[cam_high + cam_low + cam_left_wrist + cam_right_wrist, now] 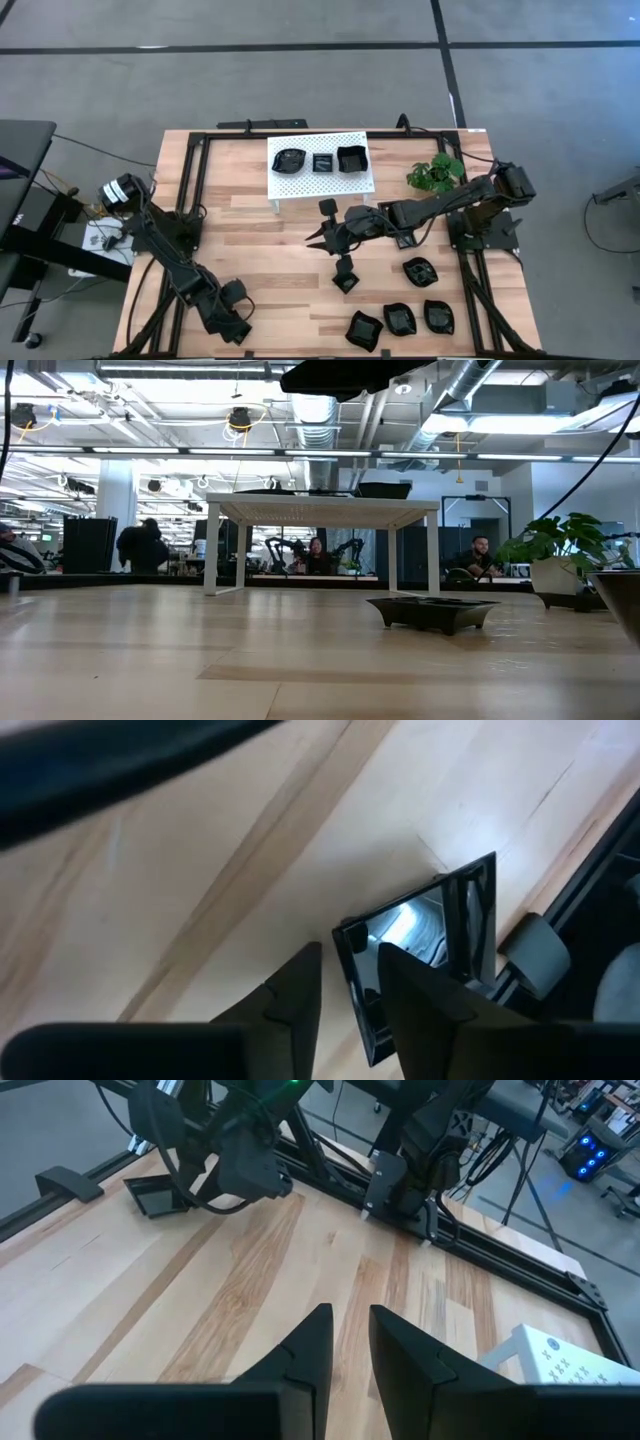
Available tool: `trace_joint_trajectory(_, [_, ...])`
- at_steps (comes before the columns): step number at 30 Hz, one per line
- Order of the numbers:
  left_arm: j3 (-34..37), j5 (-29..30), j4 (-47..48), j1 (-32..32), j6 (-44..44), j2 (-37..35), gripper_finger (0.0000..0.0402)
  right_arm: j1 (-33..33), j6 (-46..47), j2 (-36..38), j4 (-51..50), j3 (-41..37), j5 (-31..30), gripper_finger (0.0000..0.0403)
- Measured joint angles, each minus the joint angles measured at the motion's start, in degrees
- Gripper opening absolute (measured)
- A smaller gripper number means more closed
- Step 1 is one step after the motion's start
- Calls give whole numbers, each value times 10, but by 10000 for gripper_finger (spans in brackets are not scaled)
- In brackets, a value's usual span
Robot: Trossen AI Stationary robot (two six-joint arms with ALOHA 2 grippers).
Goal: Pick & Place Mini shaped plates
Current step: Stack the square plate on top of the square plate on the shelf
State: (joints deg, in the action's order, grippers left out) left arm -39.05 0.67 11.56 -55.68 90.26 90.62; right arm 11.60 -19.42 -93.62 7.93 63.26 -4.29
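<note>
A square black mini plate point(440, 935) lies flat on the table at its near left corner, against the dark frame rail; it also shows in the right wrist view point(155, 1198). My left gripper point(350, 955) point(238, 328) is closing on that plate's rim. My right gripper point(350, 1312) point(322, 240) hangs over the middle of the table, its fingers a narrow gap apart with nothing between them. Three plates sit on the white rack point(300, 185). Several more plates point(400, 318) lie on the table at the near right, and one point(432, 610) shows in the low view. My left gripper is closing on the square plate's rim point(345, 970) near one corner, with one finger point(415, 995) inside the dish and the other point(295, 995) outside it. The fingers come steeply from above, slanting. The plate lies flat on the table.
The white perforated rack point(325, 510) stands at the far middle, with a small green plant point(435, 172) to its right. A dark frame rail point(600, 870) runs close beside the square plate. Bare wood lies between the two arms.
</note>
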Motion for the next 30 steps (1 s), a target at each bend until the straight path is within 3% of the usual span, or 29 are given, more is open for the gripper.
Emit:
trace_joint_trajectory(4, [1, 5, -1, -2, -12, -4, 78, 0, 0, 0, 1, 0, 0, 64])
trace_joint_trajectory(9, [2, 33, -1, -2, -19, -22, 14, 0, 0, 0, 10, 0, 0, 64])
trace_joint_trajectory(15, [2, 51, 0, 14, -19, -41, 8, 7, -4, -5, 49, 0, 0, 64])
trace_joint_trajectory(24, [2, 65, -1, 138, -101, -117, 6, 45, -45, -5, 61, 0, -1, 64])
trace_joint_trajectory(30, [2, 43, 0, 235, -180, -182, 8, 75, -45, -13, 66, 0, -1, 64])
